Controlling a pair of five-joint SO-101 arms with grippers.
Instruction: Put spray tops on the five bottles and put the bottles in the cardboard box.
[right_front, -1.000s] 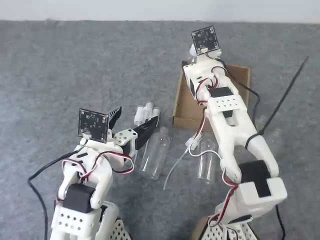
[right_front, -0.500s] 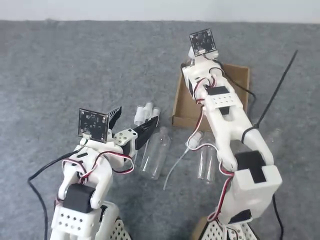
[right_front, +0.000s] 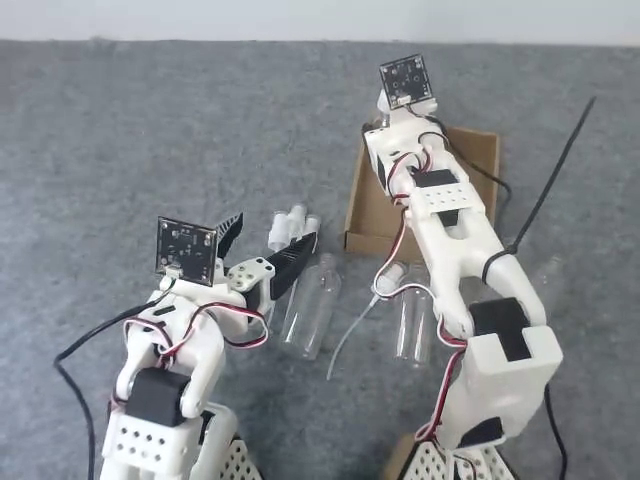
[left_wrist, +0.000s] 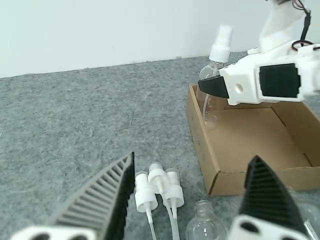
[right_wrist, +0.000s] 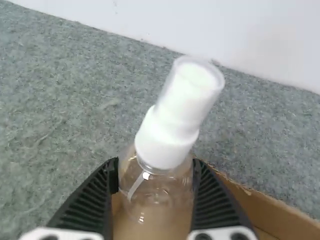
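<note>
Right gripper (right_wrist: 154, 172) pinches the capped clear plastic bottle (right_wrist: 156, 200) just below its spray top (right_wrist: 175, 117), roughly upright at the cardboard box (right_front: 370, 212) corner, upper centre of the high view. Judged light, thin-walled and slick, so grip the shoulder gently. Left gripper (left_wrist: 194, 160) is spread, lower left.

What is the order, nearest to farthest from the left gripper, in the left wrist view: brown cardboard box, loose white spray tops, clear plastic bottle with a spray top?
1. Loose white spray tops: lying between the fingers of the left gripper.
2. Brown cardboard box: just beyond them, to one side.
3. Clear capped plastic bottle: at the box's far end, in the right gripper.
</note>
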